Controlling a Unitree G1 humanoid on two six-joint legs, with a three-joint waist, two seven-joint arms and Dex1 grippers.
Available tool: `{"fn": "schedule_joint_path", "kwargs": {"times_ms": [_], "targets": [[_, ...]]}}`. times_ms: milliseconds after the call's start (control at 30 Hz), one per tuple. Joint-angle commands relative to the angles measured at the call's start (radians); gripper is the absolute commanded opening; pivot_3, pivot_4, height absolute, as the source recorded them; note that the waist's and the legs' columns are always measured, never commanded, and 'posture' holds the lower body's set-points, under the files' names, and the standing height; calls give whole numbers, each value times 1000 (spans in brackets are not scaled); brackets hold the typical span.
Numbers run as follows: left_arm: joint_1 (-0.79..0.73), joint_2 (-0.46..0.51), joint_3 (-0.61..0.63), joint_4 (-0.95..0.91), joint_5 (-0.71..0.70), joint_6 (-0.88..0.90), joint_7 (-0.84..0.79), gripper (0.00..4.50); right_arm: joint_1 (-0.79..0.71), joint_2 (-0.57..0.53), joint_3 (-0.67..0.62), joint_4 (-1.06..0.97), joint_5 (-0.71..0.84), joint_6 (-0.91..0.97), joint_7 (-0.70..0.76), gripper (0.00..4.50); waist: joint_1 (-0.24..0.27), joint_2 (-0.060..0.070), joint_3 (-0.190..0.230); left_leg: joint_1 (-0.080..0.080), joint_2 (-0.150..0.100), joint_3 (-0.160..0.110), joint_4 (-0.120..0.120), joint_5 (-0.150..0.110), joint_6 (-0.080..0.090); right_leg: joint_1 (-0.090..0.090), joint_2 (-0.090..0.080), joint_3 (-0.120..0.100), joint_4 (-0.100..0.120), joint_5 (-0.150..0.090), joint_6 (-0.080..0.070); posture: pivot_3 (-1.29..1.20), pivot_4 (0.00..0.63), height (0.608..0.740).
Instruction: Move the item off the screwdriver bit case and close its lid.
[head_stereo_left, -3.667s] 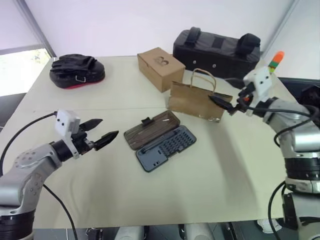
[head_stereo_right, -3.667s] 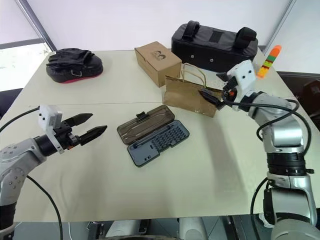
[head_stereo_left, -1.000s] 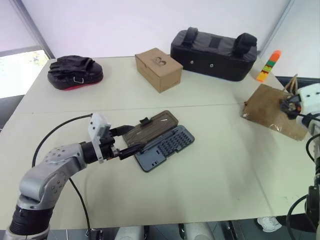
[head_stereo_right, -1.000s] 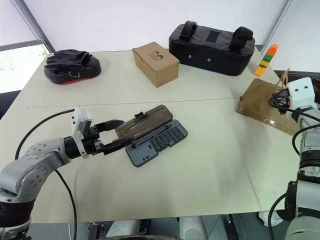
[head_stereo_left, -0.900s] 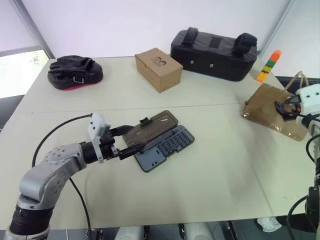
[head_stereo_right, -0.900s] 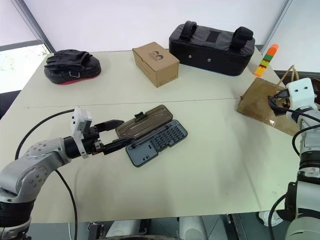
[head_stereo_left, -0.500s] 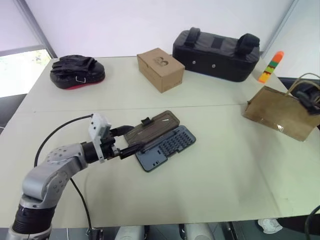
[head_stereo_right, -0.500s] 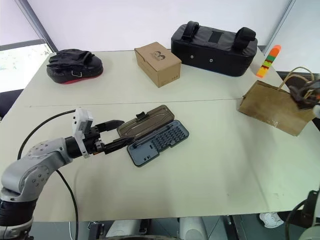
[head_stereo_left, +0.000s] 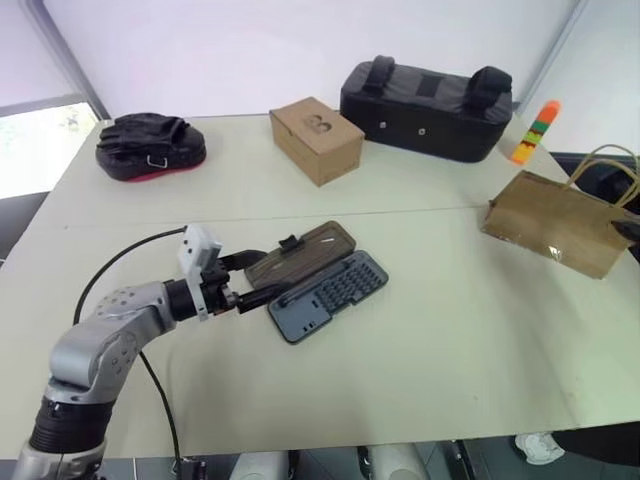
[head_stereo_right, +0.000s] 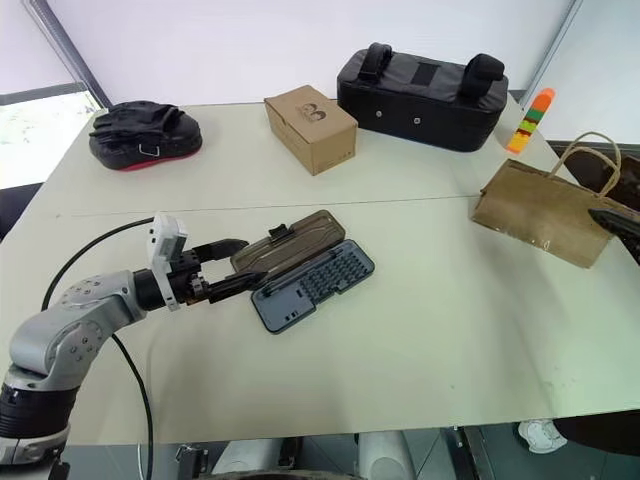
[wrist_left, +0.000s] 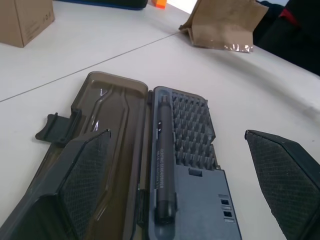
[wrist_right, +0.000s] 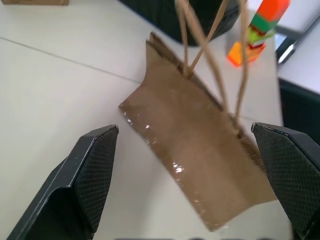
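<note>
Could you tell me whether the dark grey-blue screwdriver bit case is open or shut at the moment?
Open. The dark grey-blue plastic bit case lies with its smoky translucent lid folded back flat on the table, rows of bits exposed.

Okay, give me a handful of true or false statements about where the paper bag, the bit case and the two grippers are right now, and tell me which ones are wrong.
1. The paper bag lies on the bit case. False: it sits apart, near the table's right edge.
2. The lid of the case is open, lying flat beside the bit tray. True.
3. The left gripper is open, at the lid's near end. True.
4. The right gripper is clamped on the bag's handles. False: its fingers stand wide apart, clear of the bag.
5. The cardboard box stands in front of the bit case, nearest the robot. False: it stands behind the case, next to the black fabric bag.
</note>
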Motion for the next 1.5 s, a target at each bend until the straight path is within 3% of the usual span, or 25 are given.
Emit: {"fn": "schedule_joint_path", "kwargs": {"times_ms": [33,200,333,433,533,600,767,1000,1133,1267,1500], "targets": [[-23,9,23,-3,3,-19,-8,4500,-82,-36,-13,16,-21,-60,-51,4446,3,0,0,0,0,0,0,0,0,0,0,0,0,0,0,0,150,740],[-31,7,39,16,14,-24,7,4500,-140,0,-76,-55,114,66,-3,4446,10,0,0,-1,0,-1,0,0,0,0,0,0,0,0,0,0,150,740],[-43,-1,69,65,40,-50,38,4500,-416,77,-177,-203,482,284,-108,4446,2,7,1,-1,0,0,0,0,0,-1,0,1,0,0,0,0,150,740],[-61,-10,84,102,58,-69,61,4500,-447,140,-121,-347,567,368,-167,4446,9,2,-2,-1,1,-3,-1,0,-1,-1,2,-1,1,0,-1,0,150,740],[-73,-6,83,126,77,-85,59,4500,-383,199,-33,-494,594,406,-185,4446,9,-8,-6,-1,4,-5,-1,0,-1,-1,4,-3,1,-2,-3,0,150,740],[-80,1,84,140,88,-94,51,4500,-371,260,0,-552,640,427,-232,4446,10,-8,-6,-2,1,-4,0,0,-1,0,0,-2,1,-1,-3,0,150,740],[-91,25,66,171,140,-130,25,4500,-254,329,126,-667,600,417,-223,4446,20,-7,-5,-4,-2,-4,0,0,0,-2,-4,-3,1,-1,-2,0,150,740],[-148,14,-19,294,237,-230,-55,4500,-175,332,343,-739,464,356,-163,4446,28,-7,-5,-3,-1,-3,0,0,0,-2,-3,-3,1,-1,-2,0,150,740],[-266,-7,-103,486,325,-350,-146,4500,-200,312,410,-749,425,344,-112,4446,30,-7,-5,-3,-2,-3,0,0,0,-2,-3,-3,0,-1,-2,0,150,740],[-446,-45,-192,800,439,-481,-243,4500,-212,290,458,-760,371,328,-80,4446,33,-8,-5,-4,-2,-3,1,0,0,-2,-2,-5,0,-1,-2,0,150,740],[-645,-109,-255,1202,567,-636,-338,4500,-181,327,475,-845,361,343,-123,4446,27,-8,-5,-5,-1,-3,1,-1,1,-3,-2,-4,-1,-1,-1,0,150,740]]}}
